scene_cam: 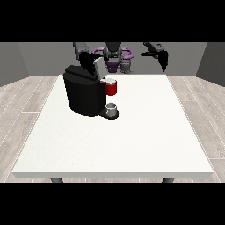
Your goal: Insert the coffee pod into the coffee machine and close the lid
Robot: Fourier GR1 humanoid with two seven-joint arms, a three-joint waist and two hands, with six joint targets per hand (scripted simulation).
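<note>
The black coffee machine [83, 92] stands on the left half of the white table [145, 132]. Its lid [95, 66] is tilted up at the top. A red pod holder [111, 89] juts from its front, and a small pale pod [110, 81] lies in the holder's top. Below it a grey cup [112, 108] stands on the machine's base. The hand at the view's left [86, 57] is right behind the raised lid, dark against it. The hand at the view's right [163, 58] hangs in the air past the table's far right edge, fingers straight and pointing down, holding nothing.
The robot's torso [114, 57] stands behind the table's far edge. Wooden floor surrounds the table on both sides.
</note>
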